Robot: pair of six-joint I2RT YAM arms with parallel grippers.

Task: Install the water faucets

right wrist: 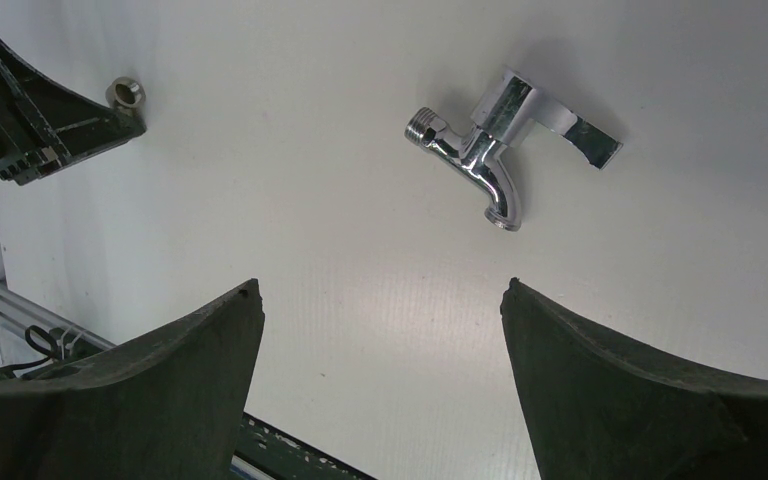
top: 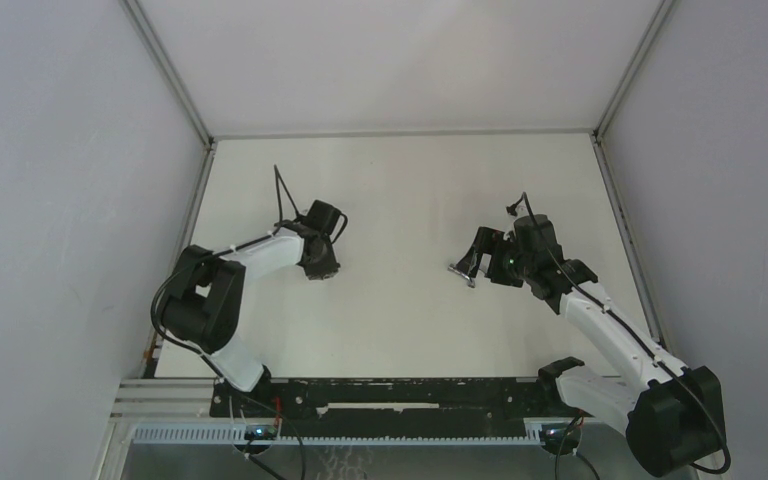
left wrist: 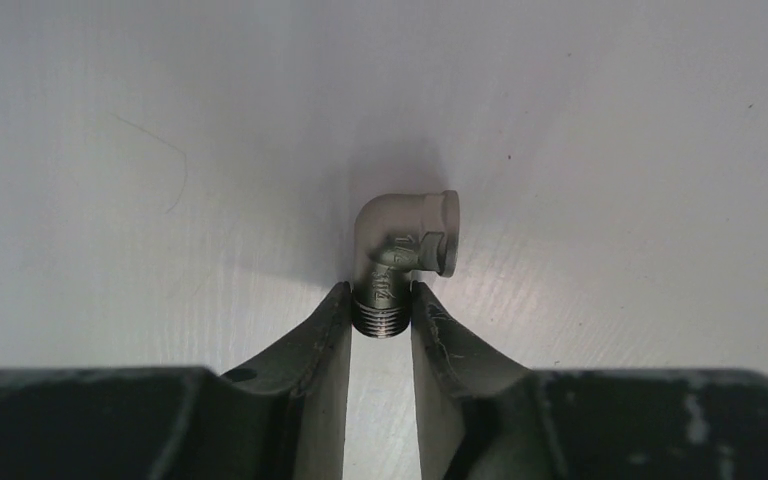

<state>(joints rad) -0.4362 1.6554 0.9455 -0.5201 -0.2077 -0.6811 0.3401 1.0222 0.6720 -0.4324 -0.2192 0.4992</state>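
Note:
A shiny chrome faucet (right wrist: 490, 150) with a bent spout, a threaded inlet and a flat lever handle lies on the white table; it also shows in the top view (top: 462, 271). My right gripper (right wrist: 380, 290) is open and empty, just short of the faucet and apart from it (top: 480, 256). My left gripper (left wrist: 380, 295) is shut on the threaded end of a dull silver elbow fitting (left wrist: 405, 240), whose open end points right. In the top view the left gripper (top: 320, 268) is at mid left, with the fitting hidden under it. The fitting's round end shows in the right wrist view (right wrist: 125, 93).
Grey walls enclose the table on the left, right and back. A black rail (top: 400, 398) with the arm bases runs along the near edge. The left arm's fingers (right wrist: 55, 115) show at the top left of the right wrist view.

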